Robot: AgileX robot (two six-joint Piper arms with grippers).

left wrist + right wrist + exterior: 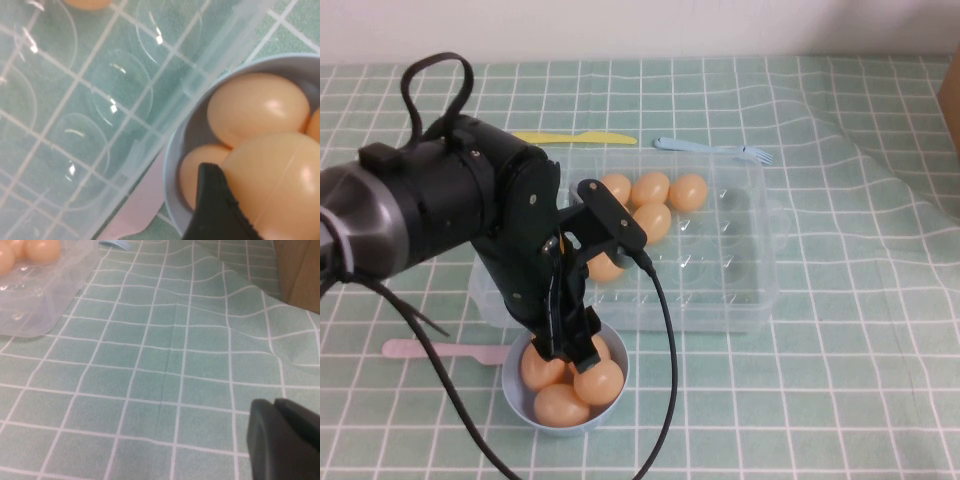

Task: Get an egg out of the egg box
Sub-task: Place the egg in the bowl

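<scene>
The left gripper point(570, 350) hangs over a small light-blue bowl point(520, 400) at the near edge of the table, its black fingers point(217, 210) down among the glossy orange-tan eggs piled there. One matte, grainy-edged fingertip presses against the egg point(280, 185) on top of the pile; the other finger is out of sight, so a pinch on that egg looks likely but cannot be told for certain. The bowl touches the near wall of the egg box point(720, 300), a clear plastic tray with rows of round dimples and a small side handle. Most dimples sit bare; a handful of eggs point(650, 188) remains at the far side, some hidden behind the bulky black left arm point(430, 215). A black cable point(665, 330) loops down from the wrist across the tray's front.

The right gripper point(285, 440) shows as a dark rounded corner over the creased green-and-white checked cloth point(165, 365), well off to the right of the tray; its fingers are together.

A yellow plastic knife point(575, 137) and a pale blue fork point(715, 148) lie beyond the tray; a pink utensil point(440, 349), partly hidden by the bowl, lies to the left of it.
</scene>
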